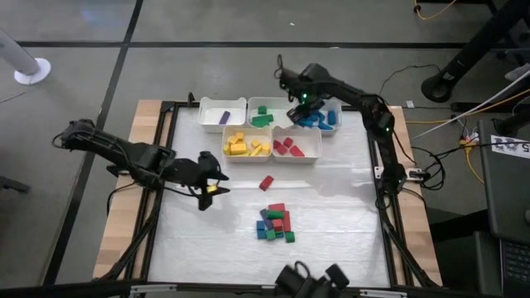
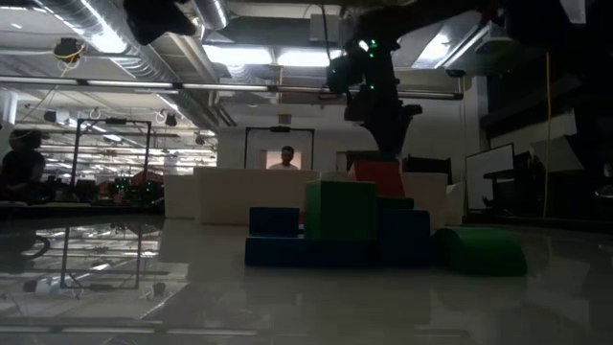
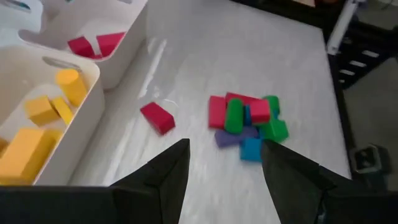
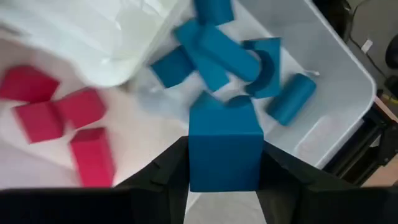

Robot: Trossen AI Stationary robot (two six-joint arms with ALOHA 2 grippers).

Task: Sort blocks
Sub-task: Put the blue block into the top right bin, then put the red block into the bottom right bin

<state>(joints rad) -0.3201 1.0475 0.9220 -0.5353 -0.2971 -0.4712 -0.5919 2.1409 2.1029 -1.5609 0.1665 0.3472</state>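
Observation:
My right gripper hangs over the far row of white bins, shut on a blue cube. Below it is the bin of blue blocks, next to the bin of red blocks. A mixed pile of red, green, blue and purple blocks lies on the table's near middle. A lone red block lies flat between the pile and the bins. My left gripper is open over the table's left part, with nothing between its fingers. My right gripper pinches the blue cube by two opposite side faces between its two fingers. The fingers come from above and point down. The cube is lifted clear and sits level over the near corner of the blue bin.
Five white bins stand at the far middle: purple, green, blue, yellow, red. The white table top is bare right of the pile. People show in the room behind.

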